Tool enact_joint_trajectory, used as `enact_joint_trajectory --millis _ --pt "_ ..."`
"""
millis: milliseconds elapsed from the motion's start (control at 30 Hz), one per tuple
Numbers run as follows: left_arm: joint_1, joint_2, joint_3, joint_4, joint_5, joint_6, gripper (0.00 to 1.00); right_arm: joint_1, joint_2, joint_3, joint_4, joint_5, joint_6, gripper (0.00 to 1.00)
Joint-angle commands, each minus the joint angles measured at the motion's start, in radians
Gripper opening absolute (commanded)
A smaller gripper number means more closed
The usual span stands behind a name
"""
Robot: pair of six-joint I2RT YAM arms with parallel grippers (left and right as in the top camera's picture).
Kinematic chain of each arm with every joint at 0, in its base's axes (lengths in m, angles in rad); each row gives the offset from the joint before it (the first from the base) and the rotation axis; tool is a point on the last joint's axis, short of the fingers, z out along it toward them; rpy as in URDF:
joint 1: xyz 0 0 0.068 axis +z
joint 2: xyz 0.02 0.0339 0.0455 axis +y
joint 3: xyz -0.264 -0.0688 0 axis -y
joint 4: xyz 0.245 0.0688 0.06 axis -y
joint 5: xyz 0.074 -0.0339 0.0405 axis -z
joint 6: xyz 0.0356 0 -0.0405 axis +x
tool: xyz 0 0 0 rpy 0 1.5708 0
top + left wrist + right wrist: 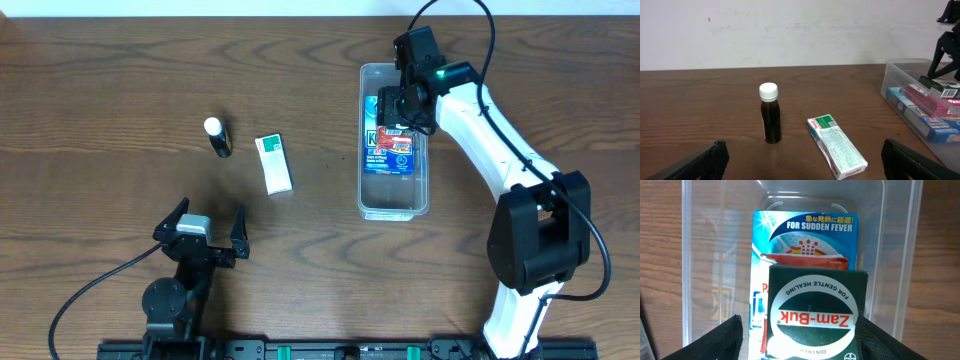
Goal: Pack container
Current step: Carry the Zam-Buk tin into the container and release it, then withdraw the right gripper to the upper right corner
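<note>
The clear plastic container (pixel 393 212) lies at the right of the table and fills the right wrist view (pixel 710 240). Inside lie a blue fever packet (pixel 805 230), a red packet (pixel 805 260) and on top a dark green Zam-Buk box (pixel 815 315). My right gripper (pixel 398 108) is open and hangs over the container's far half. The Zam-Buk box sits between its fingers (pixel 800 330), with a gap on the left side. My left gripper (pixel 205 238) is open and empty near the front edge. In the left wrist view its fingers (pixel 800 160) face the loose items.
A small dark bottle with a white cap (pixel 218 137) stands on the table left of centre, also in the left wrist view (pixel 772 117). A white and green box (pixel 273 164) lies flat beside it (pixel 837 146). The container's far end (pixel 900 67) shows at right.
</note>
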Motion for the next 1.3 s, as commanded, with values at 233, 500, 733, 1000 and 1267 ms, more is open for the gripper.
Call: enact_joint_trajectory --millis 233,500,733,1000,1267 --pt "0.006 -0.002 -0.018 -0.032 0.014 0.014 0.98 0.009 0.002 0.014 0.019 -0.009 -0.003 0.70" --pt "0.006 -0.002 -0.018 -0.032 0.014 0.014 0.98 -0.037 -0.082 0.178 -0.056 -0.087 -0.049 0.78" --pt "0.006 -0.002 -0.018 -0.032 0.014 0.014 0.98 -0.244 -0.199 0.243 -0.177 -0.064 -0.085 0.96" --pt "0.006 -0.002 -0.018 -0.032 0.014 0.014 0.98 -0.456 -0.184 0.164 -0.308 -0.024 -0.136 0.99" --pt "0.006 -0.002 -0.018 -0.032 0.014 0.014 0.98 -0.584 -0.182 0.016 -0.150 -0.023 -0.107 0.99"
